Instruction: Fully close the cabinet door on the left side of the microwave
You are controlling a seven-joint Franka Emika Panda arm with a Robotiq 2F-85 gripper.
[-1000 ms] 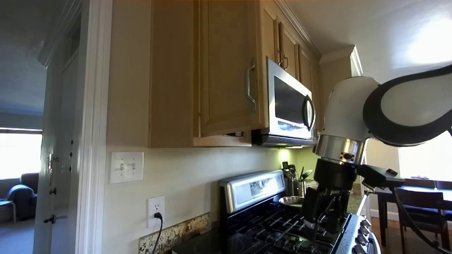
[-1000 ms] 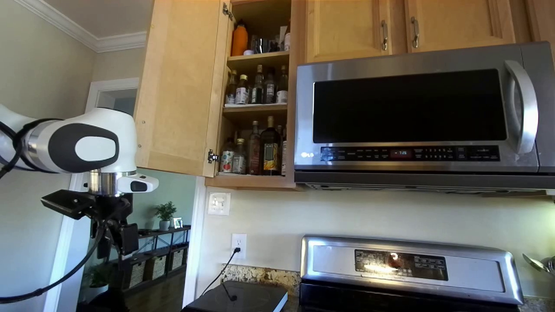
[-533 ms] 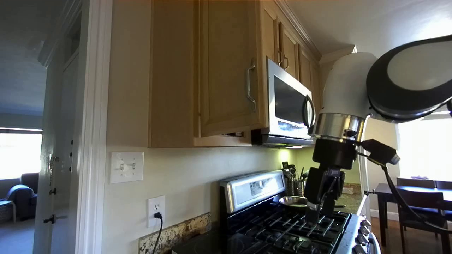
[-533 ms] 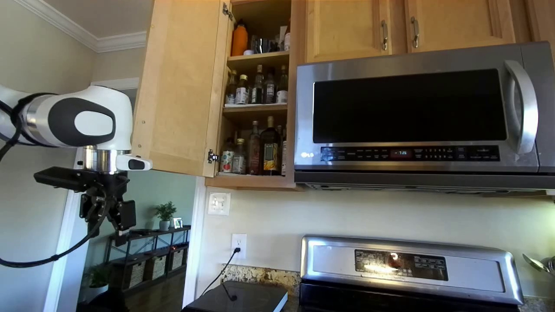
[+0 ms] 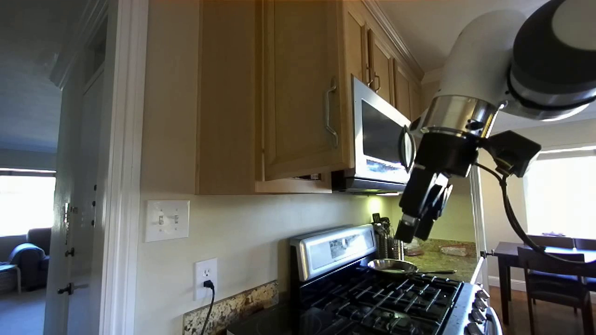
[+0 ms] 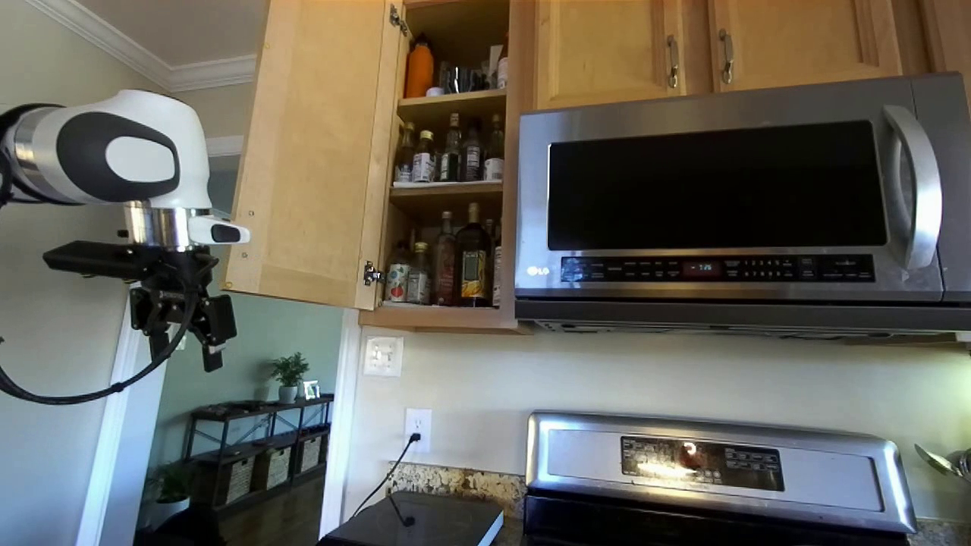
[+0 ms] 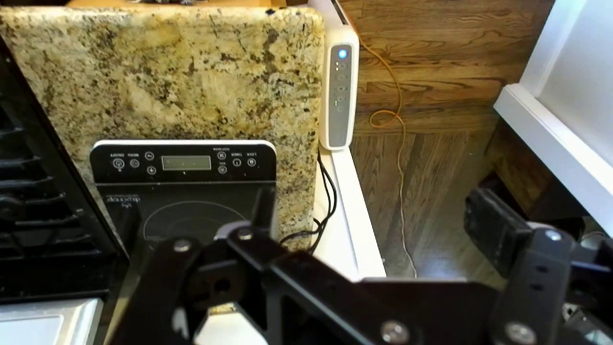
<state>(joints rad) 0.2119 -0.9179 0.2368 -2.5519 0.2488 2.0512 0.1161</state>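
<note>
Cabinet door (image 5: 300,88), left in an exterior view, stood wide open, high up, roughly over the back left corner of the counter (image 7: 206,91). Closing looked not yet begun. Step likely called for rounding its free edge, pushing the outer face beside the handle (image 5: 327,111), following the arc slowly, pressing until flush. Microwave (image 5: 382,132) sat to its right. Far right, arm (image 5: 479,60) was bent downward, gripper (image 5: 414,230) tilted, tips slanting left, clear of the door. Jaws were spread well apart, nothing held; in the wrist view their gap spanned the counter's end edge and floor (image 7: 426,167) beyond.
</note>
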